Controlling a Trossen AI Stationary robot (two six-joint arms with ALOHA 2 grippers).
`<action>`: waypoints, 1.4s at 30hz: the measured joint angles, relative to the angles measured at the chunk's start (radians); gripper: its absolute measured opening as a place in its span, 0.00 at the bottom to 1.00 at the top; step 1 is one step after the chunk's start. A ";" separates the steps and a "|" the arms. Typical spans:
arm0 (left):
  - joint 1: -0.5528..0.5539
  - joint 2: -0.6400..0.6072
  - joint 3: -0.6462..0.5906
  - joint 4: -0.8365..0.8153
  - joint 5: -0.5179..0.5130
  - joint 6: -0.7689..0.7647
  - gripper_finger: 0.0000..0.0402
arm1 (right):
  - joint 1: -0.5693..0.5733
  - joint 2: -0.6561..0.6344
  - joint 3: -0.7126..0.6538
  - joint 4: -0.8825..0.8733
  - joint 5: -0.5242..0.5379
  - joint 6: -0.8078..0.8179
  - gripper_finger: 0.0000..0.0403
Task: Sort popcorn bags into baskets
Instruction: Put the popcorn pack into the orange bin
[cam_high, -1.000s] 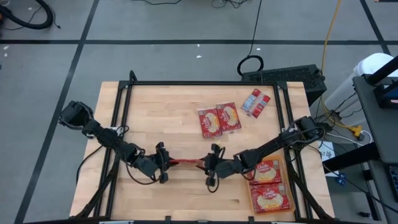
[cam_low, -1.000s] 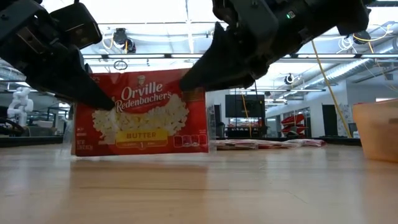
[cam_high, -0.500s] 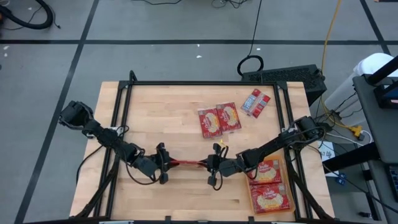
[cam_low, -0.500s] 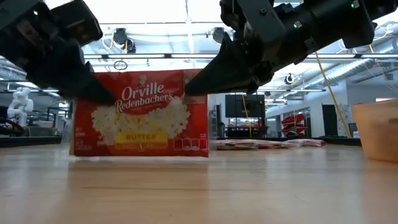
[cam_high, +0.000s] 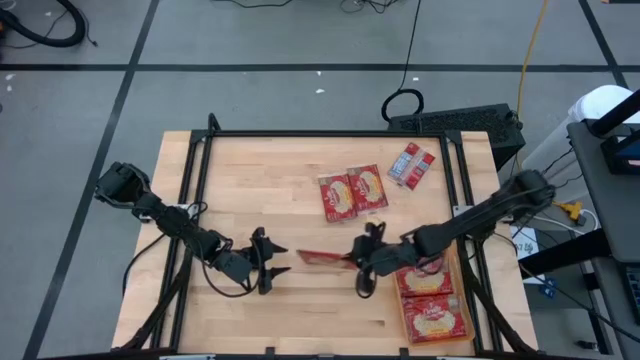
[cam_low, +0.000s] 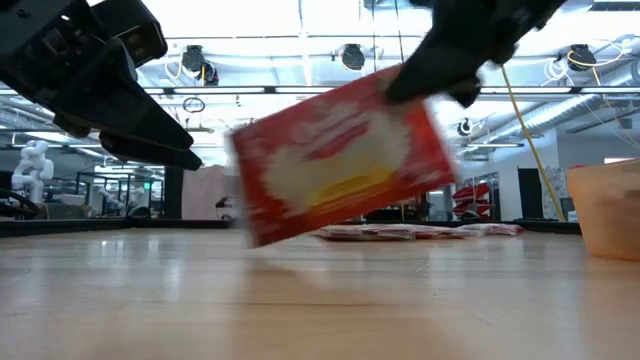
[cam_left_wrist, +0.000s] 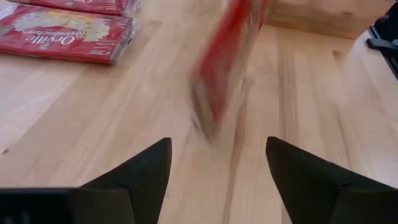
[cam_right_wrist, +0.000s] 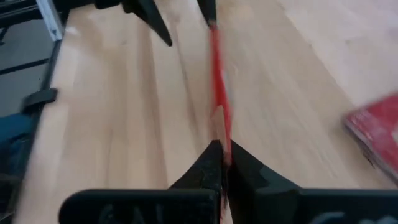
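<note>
The right gripper (cam_high: 352, 259) is clamped on one edge of a red Orville Redenbacher's popcorn bag (cam_low: 342, 155), which juts out ahead of its fingertips, tilted and clear of the table (cam_high: 260, 180). Opposite, the left gripper (cam_high: 275, 260) stands with its jaws wide and holds nothing, the bag's free end just in front of it. The bag looks light, flat and fairly stiff, since it keeps its shape held by one edge alone; its glossy wrap may slip, so a firm pinch at the rim seems right. Behind the right gripper, beside its arm, sits the orange basket (cam_low: 607, 208), with two bags (cam_high: 430, 300) lying there.
</note>
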 joint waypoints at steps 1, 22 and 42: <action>0.000 0.000 0.000 0.000 -0.001 0.000 0.67 | 0.006 -0.036 0.000 -0.046 -0.011 0.022 0.00; -0.007 0.000 0.000 -0.018 0.009 -0.033 0.51 | 0.227 -0.421 0.271 -0.861 -0.227 0.743 0.00; -0.007 0.000 0.000 -0.021 0.011 -0.030 0.49 | 0.343 -0.518 0.301 -1.166 -0.388 1.093 0.00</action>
